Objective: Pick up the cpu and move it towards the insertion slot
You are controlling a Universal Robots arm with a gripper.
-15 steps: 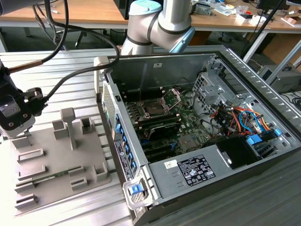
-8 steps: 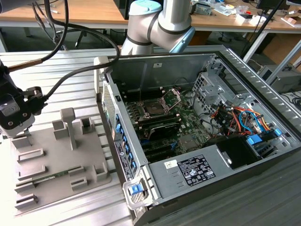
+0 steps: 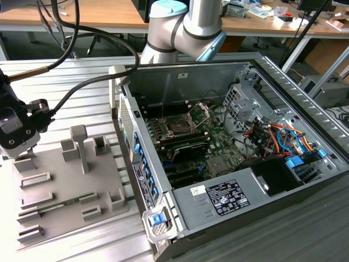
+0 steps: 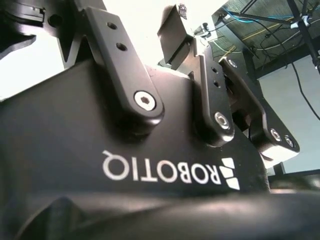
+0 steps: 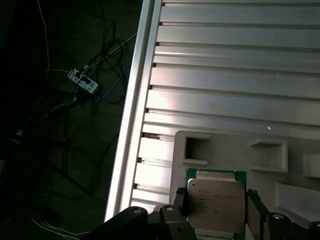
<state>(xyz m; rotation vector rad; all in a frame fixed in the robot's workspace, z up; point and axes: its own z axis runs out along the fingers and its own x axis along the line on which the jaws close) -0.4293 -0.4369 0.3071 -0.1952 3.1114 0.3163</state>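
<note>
- The pincer (image 5: 217, 210) is closed on the cpu: its fingers (image 5: 180, 202) stand apart, one on each side of the cpu (image 5: 216, 200). They sit against its edges.
- In the first wrist view the cpu is held above the grey fixture plate (image 5: 280, 175), with its silvery top facing up at the camera.
- The cpu is near-square with no clear long axis, and its sides run in line with the plate's raised blocks. A green rim shows round the metal top. The pincer's dark body hides part of the edge closest to it.
- In the second wrist view the pincer's black housing and linkages block most of what lies beyond, and the finger pads (image 4: 175, 30) are seen edge-on.
- In the exterior view the pincer (image 3: 22, 148) hangs over the fixture plate (image 3: 60, 180) and is cut off at that view's left edge.
- The plate rests on the ribbed metal bench (image 3: 82, 103).
- Beside the plate, towards the exterior view's right, an open computer case (image 3: 180, 82) lies on its side.
- Inside it, well apart from the cpu, is the insertion slot (image 3: 179, 125), with a dark centre and its retaining plate (image 3: 200, 112) tilted up.
- Behind the case stands the arm (image 3: 191, 27), its upper part cut off.
- Farthest back are wooden desks (image 3: 82, 16).
</note>
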